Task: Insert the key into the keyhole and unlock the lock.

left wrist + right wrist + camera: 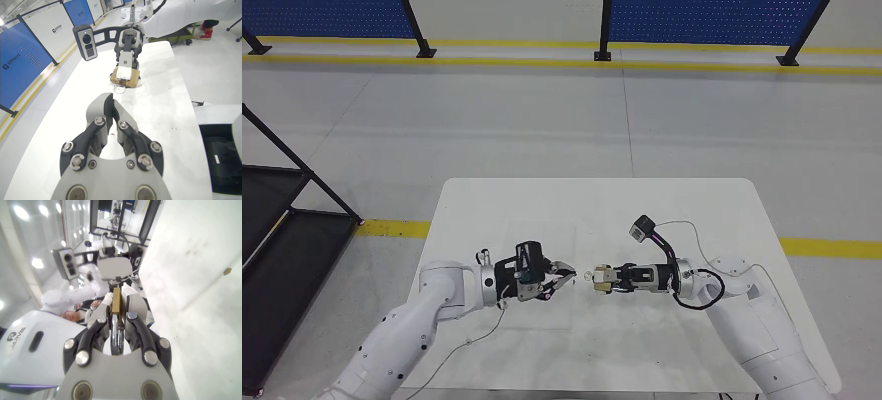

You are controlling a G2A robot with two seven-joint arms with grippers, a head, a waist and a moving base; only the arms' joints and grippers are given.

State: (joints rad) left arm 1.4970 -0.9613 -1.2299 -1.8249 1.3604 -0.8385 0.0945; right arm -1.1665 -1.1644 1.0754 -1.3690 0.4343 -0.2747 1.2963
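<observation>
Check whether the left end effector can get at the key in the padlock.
Probably yes: the key juts from the padlock toward the left end effector, with nothing between them; it must open first.

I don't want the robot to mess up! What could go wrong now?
The left claw is shut and apart from the key poking from the lock, so it might knock the key instead of gripping it. Turning the key could also twist the lock in the right claw.

Brass padlock (134, 79): one. Key (119, 89): one, probably; only round silver head visible. Grippers: two, left gripper (113, 101) and right gripper (607, 279). White table (682, 215): one. Brown scrap (227, 271): one.
</observation>
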